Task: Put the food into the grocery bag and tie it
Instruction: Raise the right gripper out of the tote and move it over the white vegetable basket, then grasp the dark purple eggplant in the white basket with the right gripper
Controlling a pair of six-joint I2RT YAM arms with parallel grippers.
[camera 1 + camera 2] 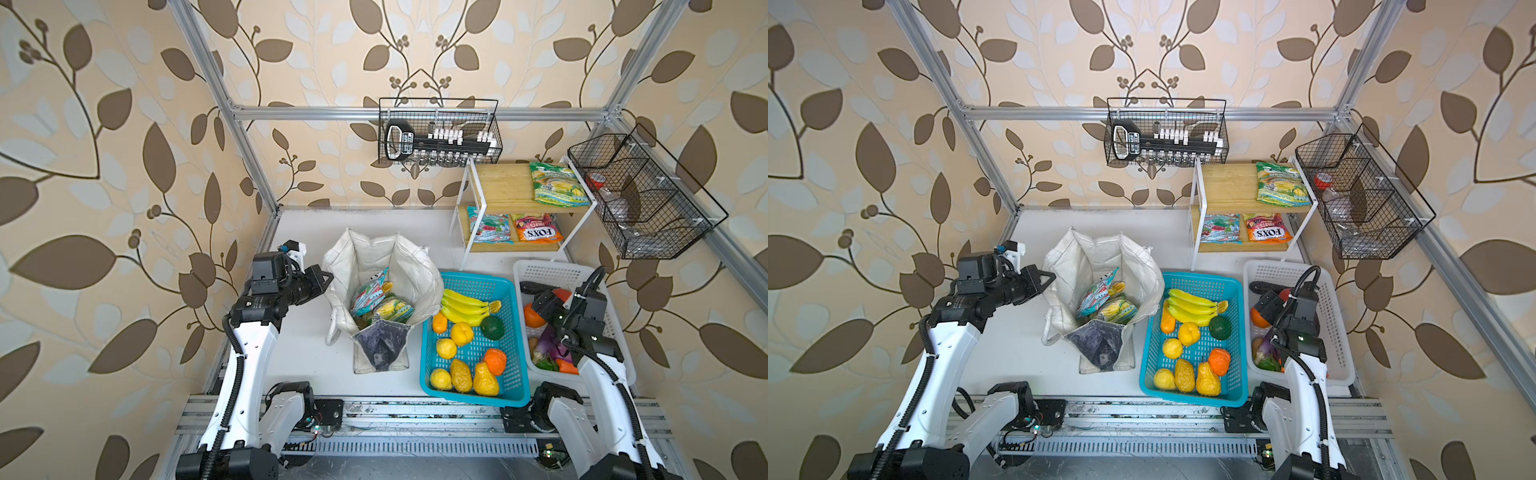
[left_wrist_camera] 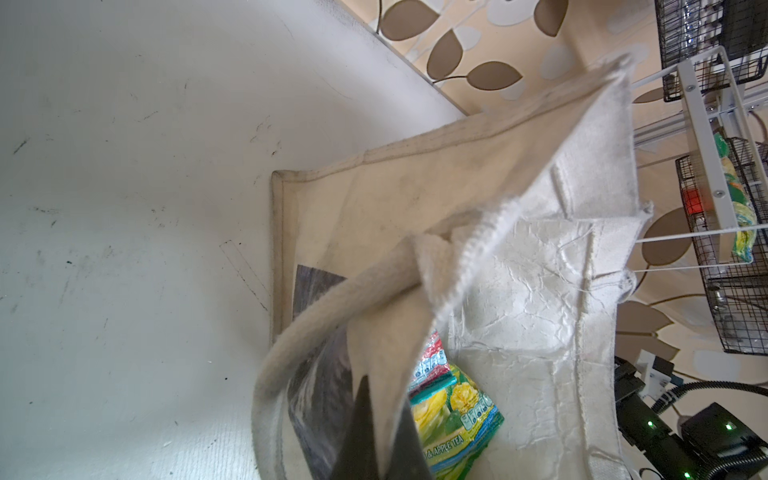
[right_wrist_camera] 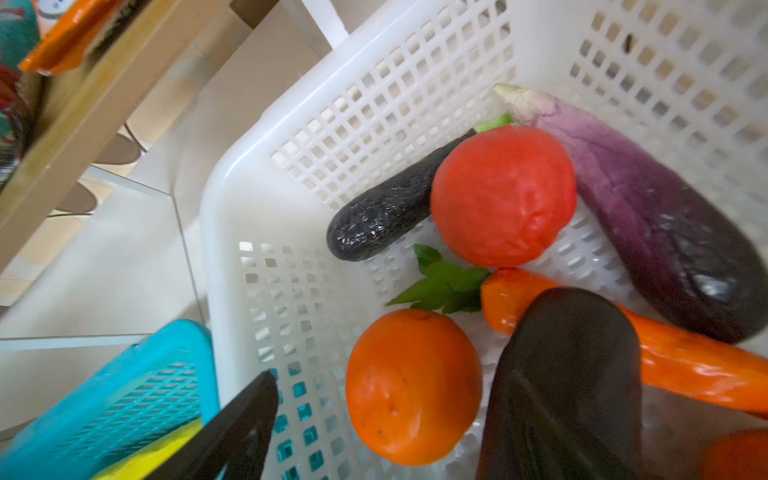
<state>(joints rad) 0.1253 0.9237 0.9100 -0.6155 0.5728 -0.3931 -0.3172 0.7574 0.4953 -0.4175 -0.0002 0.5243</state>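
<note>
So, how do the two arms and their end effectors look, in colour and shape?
The left arm and right arm have white shells, black joint housings and black corrugated cables held by white ties. The left end effector and right end effector have black, tapering fingers.

Half hidden under right arm (image 1: 598, 374): purple eggplant (image 1: 547, 341). Cut by frame edge: teal basket (image 3: 124, 399). Buried in grocery bag (image 2: 415, 199) fabric: left gripper (image 2: 384, 419) tips.

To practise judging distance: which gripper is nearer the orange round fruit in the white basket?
Right. The right gripper hangs open over the orange round fruit, a finger on either side. The left gripper is far off, shut on the grocery bag's rim.
</note>
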